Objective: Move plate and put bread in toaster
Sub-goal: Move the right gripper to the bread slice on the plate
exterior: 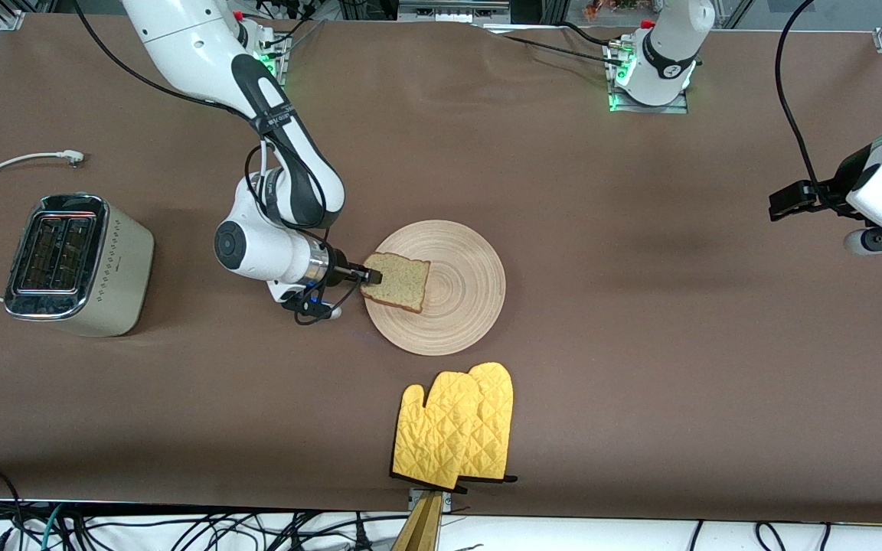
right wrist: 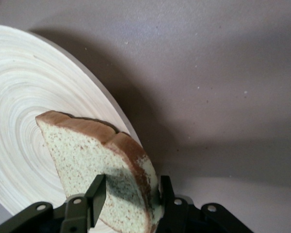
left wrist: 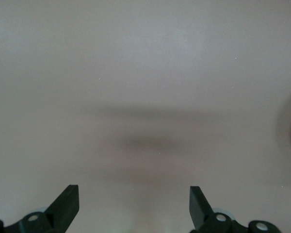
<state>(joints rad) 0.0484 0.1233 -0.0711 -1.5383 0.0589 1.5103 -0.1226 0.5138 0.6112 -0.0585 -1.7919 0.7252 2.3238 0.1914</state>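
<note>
Mid-frame in the front view, the right hand has its part-open fingers around the bread slice's edge over the wooden plate, seemingly for carrying to the toaster at centre-left, while the left hand waits open at the right edge.

Round pale-wood plate with ring grain, flat mid-worktop. Square speckled bread, brown-crusted, tilted over the plate's edge toward the right arm's end, between the right claw's part-open fingers. Cream toaster, chrome-topped, two slots up, upright near that end, well apart from the plate.
</note>
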